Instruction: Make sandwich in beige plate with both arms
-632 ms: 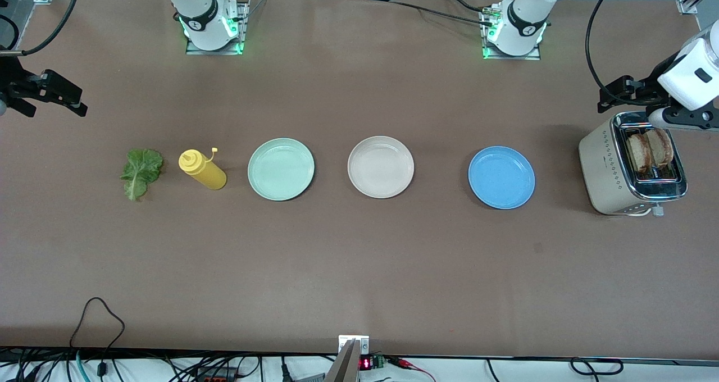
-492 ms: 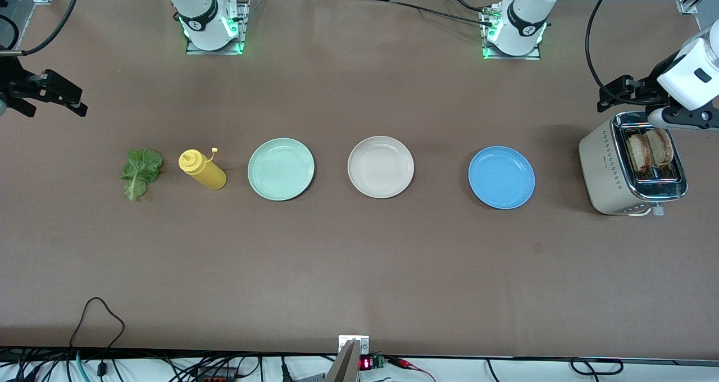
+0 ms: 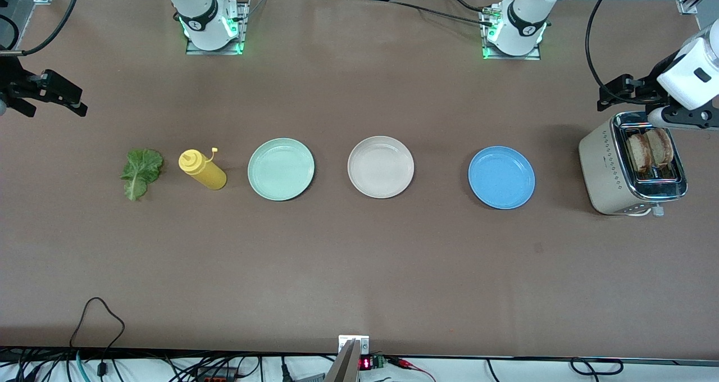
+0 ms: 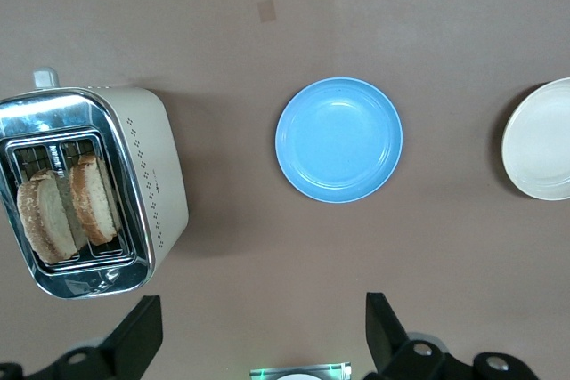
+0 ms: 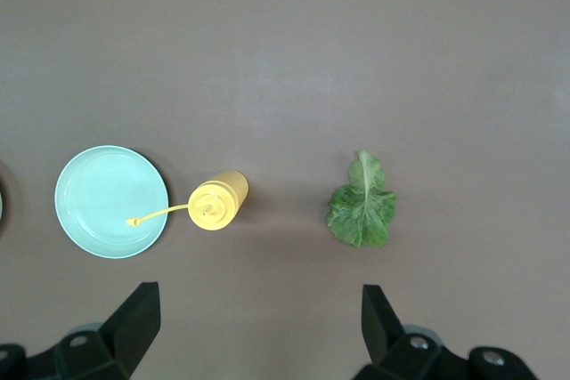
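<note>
the beige plate (image 3: 381,167) lies bare on the brown bench (image 3: 359,258), in the middle of a row of three plates: the mint plate (image 3: 281,169) is beside it toward the right arm's end, the blue plate (image 3: 501,177) toward the left arm's end. past the mint plate stands a yellow bottle (image 3: 202,169), its cap tethered and hanging off the side, and past the bottle a lettuce leaf (image 3: 140,171) lies flat on the bench. at the left arm's end sits a cream toaster (image 3: 612,171) with a chrome top; two bread slices (image 3: 650,149) stand upright in its slots, side by side. nothing of the sandwich is on any plate.

the left pincer (image 3: 629,92) hangs in the air over the toaster's edge, fingers wide apart and holding nothing; its wrist view shows the toaster, blue plate and an edge of the beige plate below. the right pincer (image 3: 53,92) hangs over bare bench at the right arm's end, near the leaf, also spread wide and empty.
</note>
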### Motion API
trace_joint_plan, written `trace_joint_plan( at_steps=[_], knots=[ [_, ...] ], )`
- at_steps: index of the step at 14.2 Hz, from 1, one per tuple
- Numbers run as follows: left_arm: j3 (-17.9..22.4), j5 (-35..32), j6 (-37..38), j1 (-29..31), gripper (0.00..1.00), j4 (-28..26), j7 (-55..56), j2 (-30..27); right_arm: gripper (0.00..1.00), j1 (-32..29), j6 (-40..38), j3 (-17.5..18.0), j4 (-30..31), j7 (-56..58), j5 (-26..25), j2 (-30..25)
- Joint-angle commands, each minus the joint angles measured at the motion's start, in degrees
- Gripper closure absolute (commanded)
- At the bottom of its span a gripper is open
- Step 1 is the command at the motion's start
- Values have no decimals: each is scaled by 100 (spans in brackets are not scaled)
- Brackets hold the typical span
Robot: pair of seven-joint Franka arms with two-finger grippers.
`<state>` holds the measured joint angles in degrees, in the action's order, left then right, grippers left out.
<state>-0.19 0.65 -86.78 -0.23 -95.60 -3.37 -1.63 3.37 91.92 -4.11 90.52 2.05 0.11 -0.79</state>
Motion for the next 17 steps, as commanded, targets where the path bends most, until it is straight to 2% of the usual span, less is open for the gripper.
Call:
trace_joint_plan(
  at_steps=[1, 5, 7, 9, 14, 17],
  knots=[
    [11, 66, 153, 41, 0, 121, 73, 40, 0, -12, -104, 6, -70, 15, 33, -26],
    [28, -65, 373, 32, 0, 392, 91, 293, 0, -21, -104, 6, -70, 15, 51, -26],
    [28, -554, 634, 32, 0, 726, 56, 558, 0, -12, -104, 6, -70, 15, 51, -26],
    [46, -812, 637, 102, 0, 727, 29, 734, 0, -12, -104, 6, -70, 15, 51, -26],
    [37, -777, -153, 840, 0, 473, -796, 1164, 0, -12, -95, 6, -70, 15, 51, -26],
    [46, -804, -776, 998, 0, -35, -849, 1174, 0, -12, -95, 6, -70, 15, 51, -17]
  ],
)
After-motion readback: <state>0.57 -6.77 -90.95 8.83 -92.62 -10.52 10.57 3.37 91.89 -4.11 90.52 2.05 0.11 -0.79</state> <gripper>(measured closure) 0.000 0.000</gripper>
